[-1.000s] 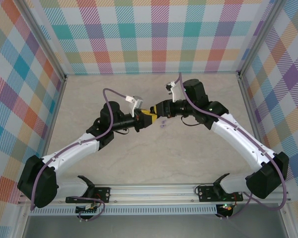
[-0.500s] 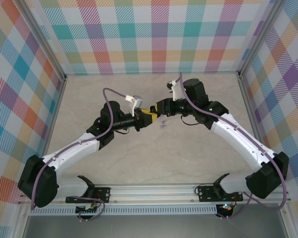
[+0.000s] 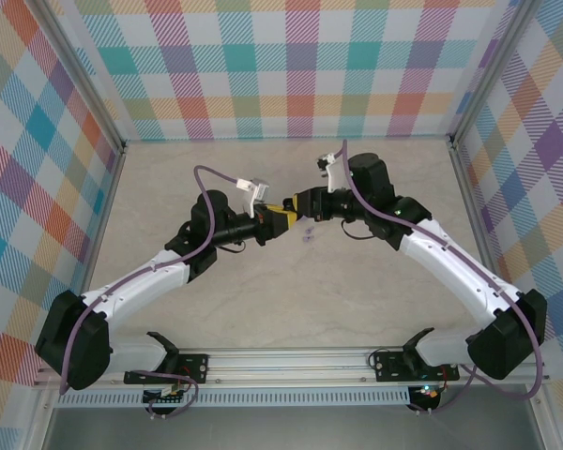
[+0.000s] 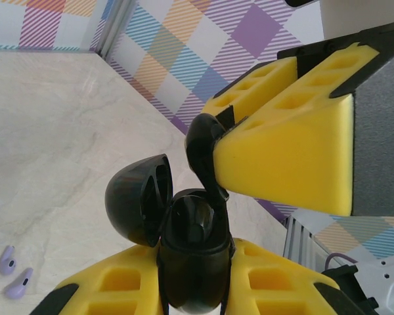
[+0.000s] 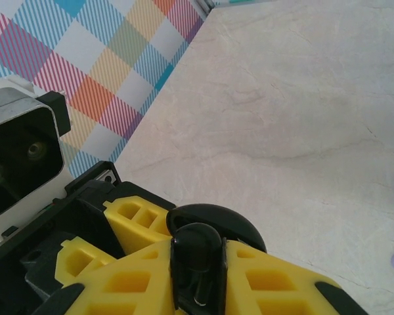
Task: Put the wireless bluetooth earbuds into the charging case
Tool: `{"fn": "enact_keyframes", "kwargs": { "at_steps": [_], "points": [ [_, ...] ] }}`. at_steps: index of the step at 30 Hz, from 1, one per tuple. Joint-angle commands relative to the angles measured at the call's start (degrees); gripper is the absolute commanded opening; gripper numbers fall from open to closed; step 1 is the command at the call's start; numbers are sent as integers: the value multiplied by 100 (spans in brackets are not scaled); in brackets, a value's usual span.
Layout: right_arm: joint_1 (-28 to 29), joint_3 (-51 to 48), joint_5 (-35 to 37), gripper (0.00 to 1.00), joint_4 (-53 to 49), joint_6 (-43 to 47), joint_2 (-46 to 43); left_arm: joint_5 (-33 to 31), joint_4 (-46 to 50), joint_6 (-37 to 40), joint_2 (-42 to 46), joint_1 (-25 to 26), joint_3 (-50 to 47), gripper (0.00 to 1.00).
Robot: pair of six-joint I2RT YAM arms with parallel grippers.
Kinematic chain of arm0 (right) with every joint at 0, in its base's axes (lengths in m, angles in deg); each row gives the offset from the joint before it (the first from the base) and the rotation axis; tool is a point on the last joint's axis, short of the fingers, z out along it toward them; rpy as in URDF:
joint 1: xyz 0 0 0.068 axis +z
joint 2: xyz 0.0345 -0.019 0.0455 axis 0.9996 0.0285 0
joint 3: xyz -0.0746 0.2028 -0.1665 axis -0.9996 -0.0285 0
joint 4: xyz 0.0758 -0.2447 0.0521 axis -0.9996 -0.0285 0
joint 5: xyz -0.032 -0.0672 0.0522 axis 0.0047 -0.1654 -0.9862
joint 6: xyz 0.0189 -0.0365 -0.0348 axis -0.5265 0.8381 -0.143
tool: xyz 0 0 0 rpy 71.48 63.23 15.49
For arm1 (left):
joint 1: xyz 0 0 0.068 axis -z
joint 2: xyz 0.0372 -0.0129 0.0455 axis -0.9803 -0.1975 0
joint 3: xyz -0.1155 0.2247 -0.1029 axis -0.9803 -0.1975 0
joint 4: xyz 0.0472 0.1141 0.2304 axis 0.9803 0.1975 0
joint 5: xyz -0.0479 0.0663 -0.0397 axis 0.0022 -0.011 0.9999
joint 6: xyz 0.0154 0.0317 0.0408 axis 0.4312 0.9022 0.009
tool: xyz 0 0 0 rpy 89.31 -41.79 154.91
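Note:
My left gripper (image 4: pixel 196 275) is shut on the black charging case (image 4: pixel 194 262), which stands upright between its yellow fingers with its lid (image 4: pixel 138 200) swung open to the left. My right gripper (image 5: pixel 197 269) is shut on a black earbud (image 5: pixel 197 252). In the left wrist view that earbud (image 4: pixel 203 147) hangs from the right gripper's yellow fingers (image 4: pixel 295 131), its lower end at the rim of the case's opening. Two lavender earbuds (image 4: pixel 13 272) lie on the table. From above, the left gripper (image 3: pixel 283 217) and right gripper (image 3: pixel 300 206) meet tip to tip.
The lavender earbuds (image 3: pixel 308 234) lie on the beige table just in front of the joined grippers. Checked walls enclose the table (image 3: pixel 216 300) on three sides. Metal rails (image 3: pixel 281 361) run along the near edge by the arm bases.
Both grippers have shifted very slightly to the right while staying tip to tip. The case and the black earbud remain held.

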Motion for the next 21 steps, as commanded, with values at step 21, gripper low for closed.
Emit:
{"fn": "enact_keyframes", "kwargs": {
  "at_steps": [21],
  "points": [
    [123, -36, 117, 21, 323, -54, -52, 308, -288, -183, -22, 54, 231, 14]
  ]
}}
